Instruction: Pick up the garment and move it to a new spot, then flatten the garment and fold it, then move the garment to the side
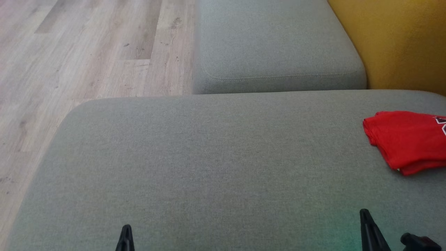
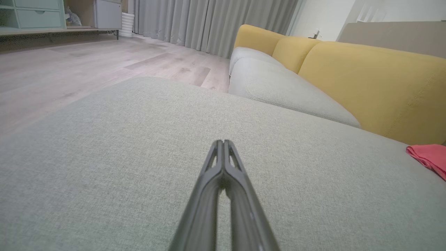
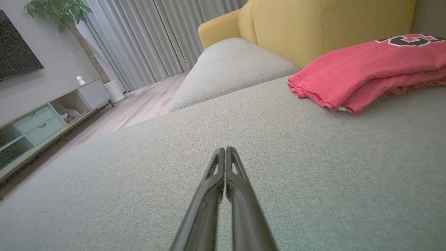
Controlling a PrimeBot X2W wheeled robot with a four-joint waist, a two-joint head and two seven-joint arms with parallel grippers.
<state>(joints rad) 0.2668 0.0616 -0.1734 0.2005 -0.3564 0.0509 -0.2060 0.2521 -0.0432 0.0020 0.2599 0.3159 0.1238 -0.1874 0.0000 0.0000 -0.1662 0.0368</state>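
At 3 o'clock on the sofa seat lies the folded garment, likely soft, light and limp. My left end effector and right end effector are closed and empty. I would pinch its near layered edge.

Large grey seat: fabric surface, level. A second grey cushion abuts its far edge. A yellow backrest stands at its far right. Pale wood floor lies to its left. Grey curtains, a low cabinet, a television and a leafy plant stand well beyond it.
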